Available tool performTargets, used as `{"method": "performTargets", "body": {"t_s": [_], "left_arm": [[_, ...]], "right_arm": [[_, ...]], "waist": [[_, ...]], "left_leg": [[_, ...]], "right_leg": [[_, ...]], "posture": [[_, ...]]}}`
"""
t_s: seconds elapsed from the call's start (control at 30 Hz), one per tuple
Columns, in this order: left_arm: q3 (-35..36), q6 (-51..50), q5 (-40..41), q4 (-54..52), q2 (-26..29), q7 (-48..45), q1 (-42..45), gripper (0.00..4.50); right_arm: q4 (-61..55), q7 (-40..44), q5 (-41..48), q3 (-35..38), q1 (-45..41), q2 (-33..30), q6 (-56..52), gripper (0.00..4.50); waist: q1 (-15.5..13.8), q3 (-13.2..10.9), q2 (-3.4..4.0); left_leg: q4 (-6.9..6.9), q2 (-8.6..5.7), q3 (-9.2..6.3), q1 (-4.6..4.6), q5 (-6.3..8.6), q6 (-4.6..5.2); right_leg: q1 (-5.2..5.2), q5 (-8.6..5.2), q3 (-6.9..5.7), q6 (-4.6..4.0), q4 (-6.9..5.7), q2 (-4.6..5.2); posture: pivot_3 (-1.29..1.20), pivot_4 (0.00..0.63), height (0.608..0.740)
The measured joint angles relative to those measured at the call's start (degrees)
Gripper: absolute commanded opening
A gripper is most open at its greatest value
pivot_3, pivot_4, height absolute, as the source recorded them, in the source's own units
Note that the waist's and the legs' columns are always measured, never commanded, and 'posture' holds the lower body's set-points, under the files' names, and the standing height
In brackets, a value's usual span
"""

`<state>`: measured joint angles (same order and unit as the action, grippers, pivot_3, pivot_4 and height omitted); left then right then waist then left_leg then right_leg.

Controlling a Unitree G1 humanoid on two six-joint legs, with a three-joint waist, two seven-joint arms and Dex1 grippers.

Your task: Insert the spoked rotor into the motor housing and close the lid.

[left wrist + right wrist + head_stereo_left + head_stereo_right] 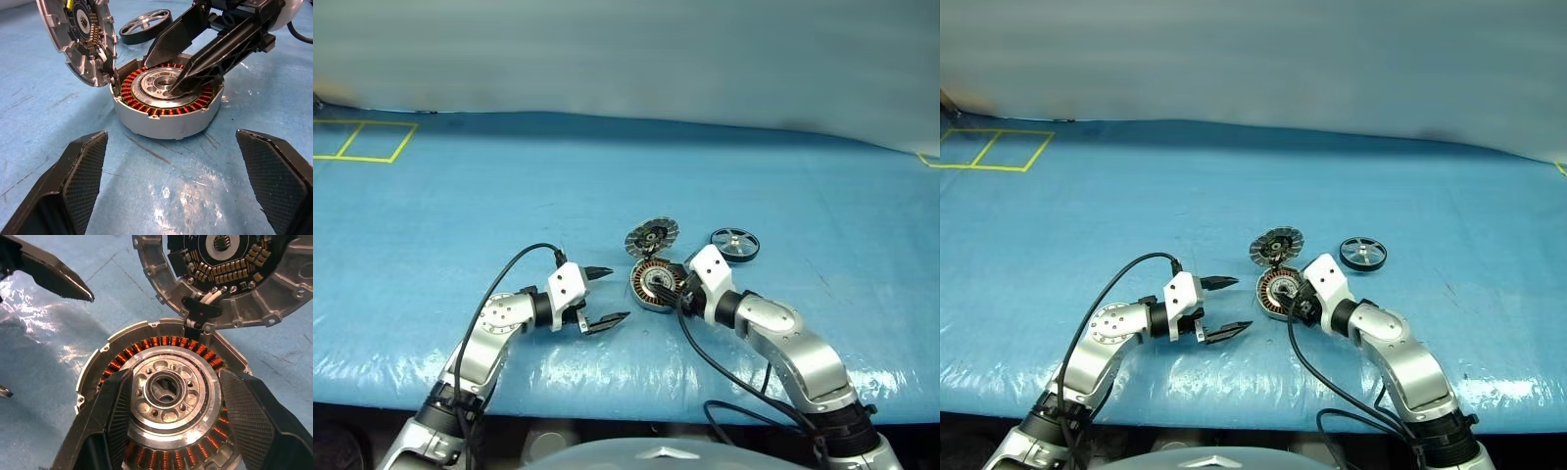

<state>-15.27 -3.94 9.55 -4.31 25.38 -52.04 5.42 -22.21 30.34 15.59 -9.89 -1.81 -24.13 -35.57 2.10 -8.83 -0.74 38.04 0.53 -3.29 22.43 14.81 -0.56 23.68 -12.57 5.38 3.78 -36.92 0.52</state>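
Copper windings ring the open housing [655, 285], which sits on the blue desk [460, 215] between the two arms; lid [651, 238] stands hinged up at its far edge, toothed face showing. Rotor [735, 244] lies flat on the desk beyond the right arm, near but apart from the housing, not yet picked. Left tool [607, 296] hovers just beside the housing, fingers spread wide, empty. Right tool [1295, 300] is down over the housing

Left wrist view: right tool's fingers [215, 54] reach into the housing [168, 115]; one tip appears to rest on the pale centre. Nothing carried between them. Lid [78, 41] upright, rotor [145, 25] behind

Right wrist view: right tool's fingers [247, 406] parted, straddling the hub over the windings, gripping nothing

Judgement: step in hand is the right tool's work at the hub; fetching the rotor is still to come. Lift the right tool clear of the windings without scraping them, take the rotor by its black rim, keep it level, lower it centred on the hub. Mind the raised lid; a knock could drop it shut early. Left tool could steady the housing wall
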Motion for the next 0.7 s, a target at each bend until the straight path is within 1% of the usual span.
{"method": "performTargets", "body": {"t_s": [0.1, 0.17, 0.2, 0.3, 0.33, 0.43, 0.7], "left_arm": [[0.00, 0.42, -0.01, 0.05, -0.01, -0.26, 0.00, 4.50], [0.00, 0.54, -0.05, 0.16, -0.01, -0.38, 0.00, 4.50], [0.01, 0.56, -0.06, 0.28, -0.01, -0.43, 0.00, 4.50], [0.01, 0.62, -0.09, 0.76, -0.05, -0.46, 0.00, 4.50], [0.01, 0.63, -0.09, 0.94, -0.05, -0.47, 0.00, 4.50], [0.01, 0.63, -0.10, 1.04, -0.07, -0.47, 0.00, 4.50], [-0.01, 0.63, -0.40, 1.04, -0.36, -0.43, 0.00, 4.50]], "right_arm": [[-0.47, 0.20, 0.84, 0.78, 0.00, 0.55, 0.26, 2.97], [-0.53, 0.06, 1.03, 1.41, -0.01, 1.10, 0.48, 2.59], [-0.53, -0.05, 1.01, 1.41, 0.00, 1.15, 0.58, 2.36], [-0.53, -0.27, 0.90, 1.48, 0.00, 1.68, 1.80, 1.32], [-0.52, -0.28, 0.75, 1.48, 0.00, 1.60, 2.14, 1.07], [-0.50, -0.34, 0.23, 1.31, 0.00, 1.50, 2.55, 0.02], [0.01, 0.56, -1.14, -2.23, -0.06, 0.32, 1.15, 0.02]], "waist": [[0.00, 0.00, 0.00], [0.00, 0.00, 0.00], [0.01, 0.00, 0.00], [0.04, 0.00, 0.00], [0.04, 0.00, 0.00], [0.03, 0.00, 0.00], [0.03, 0.00, 0.00]], "left_leg": [[0.00, 0.00, 0.00, 0.01, 0.00, 0.00], [0.00, 0.00, 0.00, 0.01, 0.00, 0.00], [0.00, 0.00, 0.00, 0.01, 0.00, 0.00], [-0.01, 0.00, 0.01, 0.01, 0.00, 0.00], [-0.01, 0.00, 0.01, 0.01, 0.00, 0.00], [-0.01, 0.00, 0.00, 0.02, 0.00, 0.00], [-0.01, 0.00, 0.00, 0.01, 0.00, 0.00]], "right_leg": [[0.01, 0.00, 0.00, 0.00, 0.00, 0.00], [0.01, 0.00, 0.00, 0.00, 0.00, 0.00], [0.01, 0.00, 0.00, 0.00, 0.00, 0.00], [0.02, 0.00, 0.00, 0.00, 0.00, 0.00], [0.02, 0.00, 0.00, 0.00, 0.00, 0.00], [0.03, 0.00, 0.00, 0.00, 0.00, 0.00], [0.02, 0.00, 0.00, -0.01, 0.00, 0.00]], "posture": [[0.00, 0.150, 0.740], [0.00, 0.150, 0.740], [0.00, 0.150, 0.740], [0.00, 0.150, 0.740], [0.00, 0.150, 0.740], [0.00, 0.150, 0.740], [0.00, 0.150, 0.740]]}}
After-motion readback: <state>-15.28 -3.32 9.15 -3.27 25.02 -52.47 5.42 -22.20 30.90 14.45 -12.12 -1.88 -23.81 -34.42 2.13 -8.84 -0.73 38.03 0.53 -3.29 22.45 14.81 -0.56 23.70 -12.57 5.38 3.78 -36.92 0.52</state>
